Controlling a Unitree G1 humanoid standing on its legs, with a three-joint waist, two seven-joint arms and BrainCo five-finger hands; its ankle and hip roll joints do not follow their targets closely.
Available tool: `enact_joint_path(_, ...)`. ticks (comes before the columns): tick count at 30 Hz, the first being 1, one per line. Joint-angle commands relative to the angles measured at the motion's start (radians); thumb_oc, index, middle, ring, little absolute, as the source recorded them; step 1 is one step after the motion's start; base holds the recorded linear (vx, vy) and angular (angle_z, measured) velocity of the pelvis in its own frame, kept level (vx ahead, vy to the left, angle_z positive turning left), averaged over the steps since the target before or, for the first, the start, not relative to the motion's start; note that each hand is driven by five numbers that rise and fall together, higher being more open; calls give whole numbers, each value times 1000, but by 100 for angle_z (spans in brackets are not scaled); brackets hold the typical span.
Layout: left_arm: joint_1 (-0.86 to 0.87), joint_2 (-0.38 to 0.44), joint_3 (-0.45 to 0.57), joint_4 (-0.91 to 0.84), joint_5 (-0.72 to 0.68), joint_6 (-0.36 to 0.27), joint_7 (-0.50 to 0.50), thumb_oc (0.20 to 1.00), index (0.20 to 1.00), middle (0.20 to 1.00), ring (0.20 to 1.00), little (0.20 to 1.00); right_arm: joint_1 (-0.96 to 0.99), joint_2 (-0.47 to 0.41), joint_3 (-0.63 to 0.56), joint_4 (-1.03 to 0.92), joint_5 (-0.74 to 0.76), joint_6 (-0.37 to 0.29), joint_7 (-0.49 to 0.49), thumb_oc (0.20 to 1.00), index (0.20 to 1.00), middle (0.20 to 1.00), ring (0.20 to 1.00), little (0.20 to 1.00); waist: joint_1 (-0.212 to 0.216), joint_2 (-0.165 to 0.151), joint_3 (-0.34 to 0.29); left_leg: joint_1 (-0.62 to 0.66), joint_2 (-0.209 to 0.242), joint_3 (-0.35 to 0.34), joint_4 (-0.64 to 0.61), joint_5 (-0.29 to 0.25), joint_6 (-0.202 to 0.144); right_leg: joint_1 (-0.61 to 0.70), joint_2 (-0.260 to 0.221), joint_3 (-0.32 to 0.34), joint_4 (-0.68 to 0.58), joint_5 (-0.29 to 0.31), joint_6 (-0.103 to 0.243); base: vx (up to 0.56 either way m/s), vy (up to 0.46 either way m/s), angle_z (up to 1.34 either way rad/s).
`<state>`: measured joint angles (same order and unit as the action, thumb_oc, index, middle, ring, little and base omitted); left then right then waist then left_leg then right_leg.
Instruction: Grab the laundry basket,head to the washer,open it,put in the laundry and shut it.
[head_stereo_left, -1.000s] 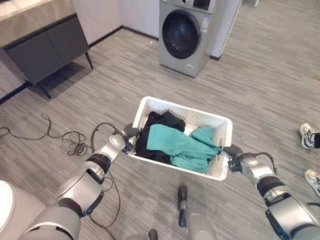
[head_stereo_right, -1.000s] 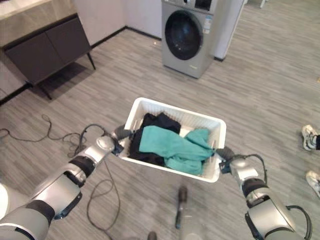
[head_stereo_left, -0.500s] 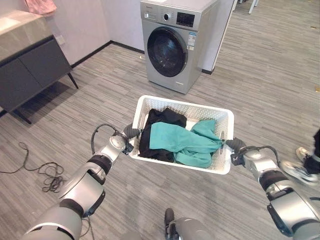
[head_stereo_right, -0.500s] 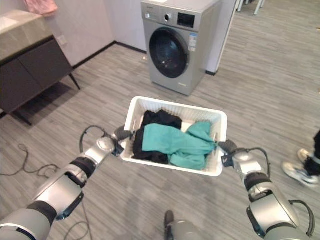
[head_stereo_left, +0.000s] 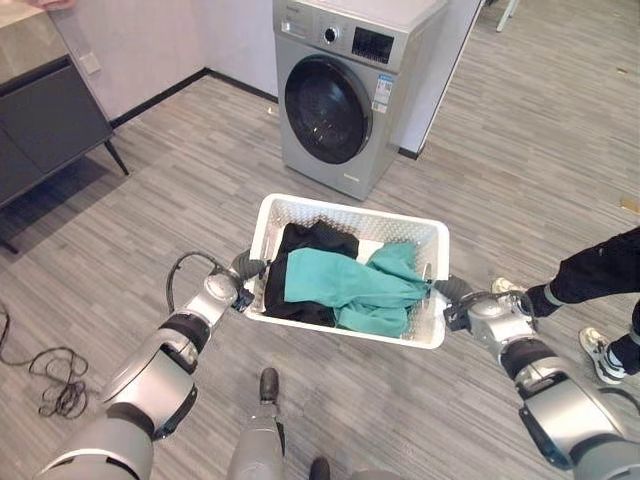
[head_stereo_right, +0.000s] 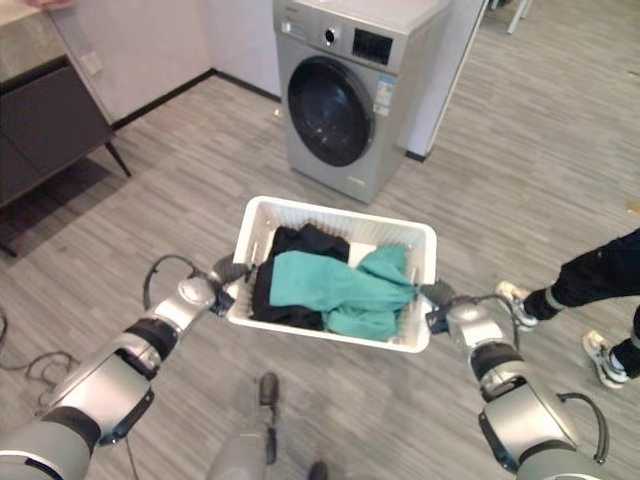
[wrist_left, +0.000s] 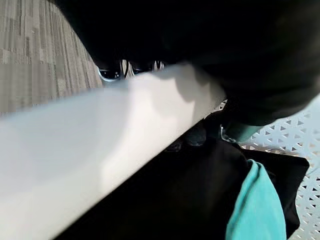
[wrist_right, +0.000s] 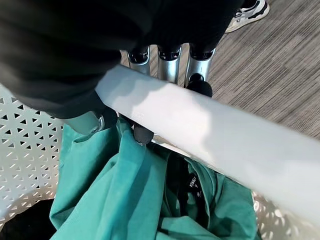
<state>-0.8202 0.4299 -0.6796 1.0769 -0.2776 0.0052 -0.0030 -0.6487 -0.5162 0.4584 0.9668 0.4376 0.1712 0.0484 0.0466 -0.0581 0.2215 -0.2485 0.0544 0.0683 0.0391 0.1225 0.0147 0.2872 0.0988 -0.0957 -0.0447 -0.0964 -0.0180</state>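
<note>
Left eye view: we carry laundry basket (head_stereo_left: 431, 238), left robot hand (head_stereo_left: 245, 270) and right robot hand (head_stereo_left: 455, 297) clamped on opposite rims; washer (head_stereo_left: 345, 90) directly ahead, door closed.

White lattice basket (head_stereo_left: 432, 240), teal cloth (head_stereo_left: 345, 285) over black cloth (head_stereo_left: 300, 245), grey washer (head_stereo_left: 345, 85).

dark cabinet (head_stereo_left: 45, 120), person's legs (head_stereo_left: 600, 285), grey floor (head_stereo_left: 540, 130)
</note>
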Motion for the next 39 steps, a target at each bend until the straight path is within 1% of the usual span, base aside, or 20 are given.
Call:
enact_joint_path(1, -67, 31, 20, -42, -51, -59, 52, 200, 200, 200, 200, 200, -3, -35, -114, -91, 118, -145, 38, 200, 200, 200, 200, 200, 39, 29, -113, 45, 26, -27, 34, 8, -61, -106, -172, -7, 226, -6, 132, 321, 325, -15)
enact_joint_path(2, -55, 31, 21, -48, -49, -60, 48, 200, 200, 200, 200, 200, 16, -18, -144, -82, 156, -155, 42, 200, 200, 200, 200, 200, 34, 29, -120, 75, -6, -24, 39, -24, -31, -149, -198, 9, 361, 59, 154, 210, 214, -1)
enact_joint_path(3, -55, 31, 21, -48, -49, -60, 48, 200, 200, 200, 200, 200, 16, -18, -144, -82, 156, -155, 42, 200, 200, 200, 200, 200, 34, 29, -120, 75, -6, -24, 39, -24, -31, -149, -198, 10, 361, 59, 154, 405, 450, 16)
enact_joint_path(4, -48, 29, 11, -74, -39, -64, 47, 200, 200, 200, 200, 200, 28, -6, -167, -86, 201, -168, 51, 200, 200, 200, 200, 200, 16, 36, -112, 110, -31, -10, 38, -56, 0, -215, -220, 11, 511, 162, 170, 254, 324, 11)
enact_joint_path(5, -45, 31, 10, -77, -33, -61, 49, 200, 200, 200, 200, 200, 27, -7, -173, -81, 207, -171, 49, 200, 200, 200, 200, 200, 13, 42, -107, 124, -34, -4, 41, -71, 10, -244, -233, -5, 574, 179, 173, 358, 431, 7)
enact_joint_path(7, -41, 38, 8, -70, -19, -52, 41, 200, 200, 200, 200, 200, 31, -4, -185, -51, 207, -168, 55, 200, 200, 200, 200, 200, 11, 56, -101, 178, -37, 20, 38, -107, 27, -278, -304, -94, 647, 188, 178, 251, 256, 13)
enact_joint_path(9, -47, 39, 5, -71, -13, -48, 37, 200, 200, 200, 200, 200, 30, -12, -186, -36, 206, -161, 63, 200, 200, 200, 200, 200, 9, 59, -98, 199, -37, 26, 30, -115, 28, -289, -332, -135, 643, 180, 174, 193, 121, 7)
enact_joint_path(10, -56, 33, 1, -58, -3, -47, 33, 200, 200, 200, 200, 200, 27, -26, -191, 10, 210, -149, 77, 200, 200, 200, 200, 200, 1, 63, -95, 225, -38, 22, 20, -130, 24, -315, -338, -178, 576, 133, 158, 162, 62, 5)
enact_joint_path(11, -56, 33, 1, -58, -3, -47, 33, 200, 200, 200, 200, 200, 27, -26, -190, 10, 210, -149, 77, 200, 200, 200, 200, 200, 1, 64, -95, 226, -38, 22, 20, -130, 24, -314, -338, -178, 576, 133, 158, 303, 69, 12)
enact_joint_path(12, -65, 26, -1, -46, 3, -48, 32, 200, 200, 200, 200, 200, 25, -42, -189, 6, 212, -145, 80, 200, 200, 200, 200, 200, -11, 61, -93, 238, -42, 15, 21, -145, 17, -343, -317, -181, 454, 91, 150, 219, -21, 15)
enact_joint_path(13, -70, 20, 4, -32, 6, -49, 37, 200, 200, 200, 200, 200, 31, -48, -202, -18, 221, -153, 69, 200, 200, 200, 200, 200, -21, 59, -86, 250, -43, 9, 25, -161, 8, -347, -308, -172, 362, 83, 153, 218, -21, 22)
enact_joint_path(14, -70, 19, 4, -31, 6, -49, 37, 200, 200, 200, 200, 200, 31, -49, -203, -19, 221, -153, 68, 200, 200, 200, 200, 200, -22, 60, -88, 248, -42, 8, 25, -159, 8, -346, -306, -174, 357, 87, 152, 179, -93, 33)
enact_joint_path(15, -71, 12, 16, -20, 19, -52, 38, 200, 200, 200, 200, 200, 44, -61, -211, -38, 221, -162, 65, 200, 200, 200, 200, 200, -36, 48, -83, 250, -53, -5, 46, -186, 1, -358, -299, -126, 204, 110, 165, 102, -68, 29)
enact_joint_path(16, -71, 12, 17, -20, 19, -52, 38, 200, 200, 200, 200, 200, 44, -61, -211, -38, 221, -162, 64, 200, 200, 200, 200, 200, -36, 49, -82, 251, -53, -6, 46, -187, 0, -357, -298, -126, 204, 110, 165, 195, -78, 40)
enact_joint_path(17, -65, 3, 31, -10, 27, -65, 38, 200, 200, 200, 200, 200, 53, -87, -211, -58, 187, -167, 63, 200, 200, 200, 200, 200, -58, 41, -70, 255, -68, -16, 72, -206, 0, -399, -279, -32, 171, 148, 184, 129, -15, 29)
enact_joint_path(18, -64, 2, 33, -5, 30, -65, 41, 200, 200, 200, 200, 200, 59, -97, -215, -71, 183, -170, 61, 200, 200, 200, 200, 200, -68, 36, -67, 256, -75, -18, 86, -213, 1, -402, -271, -6, 172, 150, 185, 183, -25, 33)
enact_joint_path(22, -48, -23, 41, -1, 50, -65, 38, 200, 200, 200, 200, 200, 95, -90, -243, -105, 182, -182, 56, 200, 200, 200, 200, 200, -74, 30, -79, 262, -92, -19, 119, -247, 5, -371, -277, -4, 165, 163, 186, 133, -27, 39)
enact_joint_path(30, -30, -44, 40, -13, 45, -69, 40, 200, 200, 200, 200, 200, 137, -94, -260, -115, 143, -183, 48, 200, 200, 200, 200, 200, -81, 45, -112, 296, -78, -37, 82, -249, -7, -317, -264, -44, 123, 145, 180, 79, -47, 1)
enact_joint_path(31, 531, -95, 326, -358, 179, -57, 143, 200, 200, 200, 200, 200, 413, 168, -197, -33, -129, -182, -21, 200, 200, 200, 200, 200, 1, 110, -183, 254, 12, 128, -126, -106, -59, -218, -294, -229, -43, 111, 161, 49, -38, 3)
enact_joint_path(39, 527, -94, 323, -349, 181, -58, 140, 200, 200, 200, 200, 200, 411, 158, -186, -30, -145, -178, -15, 200, 200, 200, 200, 200, 4, 110, -178, 259, 9, 121, -126, -108, -59, -213, -294, -227, -43, 112, 161, 3, 5, 0)
